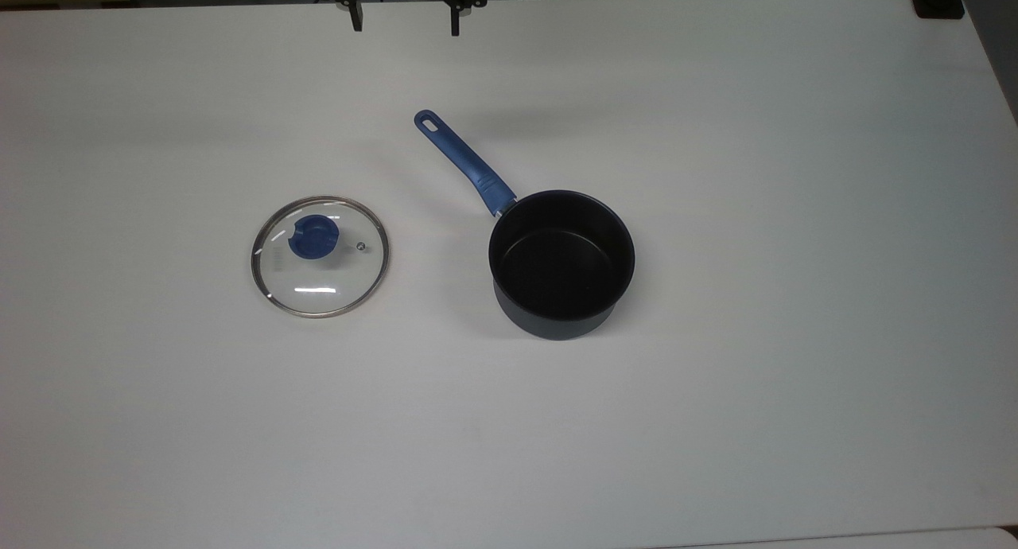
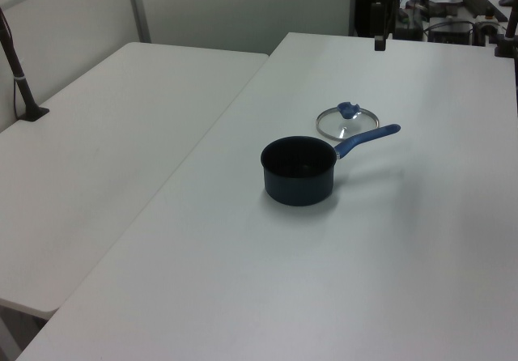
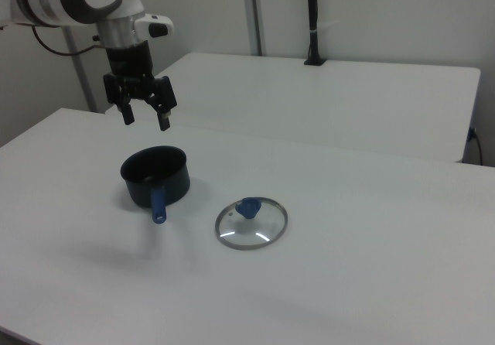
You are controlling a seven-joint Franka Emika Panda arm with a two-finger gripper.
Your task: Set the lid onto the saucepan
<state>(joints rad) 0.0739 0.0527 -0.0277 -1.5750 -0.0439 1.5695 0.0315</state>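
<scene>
On the white bench (image 1: 795, 294) the glass lid (image 1: 320, 256) lies flat, blue knob (image 1: 313, 236) up, well apart from the saucepan (image 1: 561, 264) and on the top view's left of it. Saucepan sits upright, open, black interior empty, long blue handle (image 1: 465, 162) angled away toward the top view's upper left. Pincer (image 3: 144, 114) hangs high above the bench, near the saucepan in the right view, fingers spread wide, nothing held.

Step in hand, by my read: reach for the lid, not yet begun. Best grasp is the knob (the flat glass and thin metal rim give the fingers nothing to bite). Come straight down over the knob, centred, fingers straddling it, close firmly, then lift clear of the bench before moving sideways. Keep the lid level during transfer, lower it concentric with the saucepan rim so the metal rim seats all round; release only once it rests.

Room: plenty of bare bench around both items, nothing between lid and saucepan. Handle points away from the lid's travel line, so little chance of a snag (stay high enough anyway). Both items are well in from the bench edges. A second bench (image 2: 105, 150) adjoins on the left view's left; a black post (image 2: 20, 82) stands on it, far from the work.
</scene>
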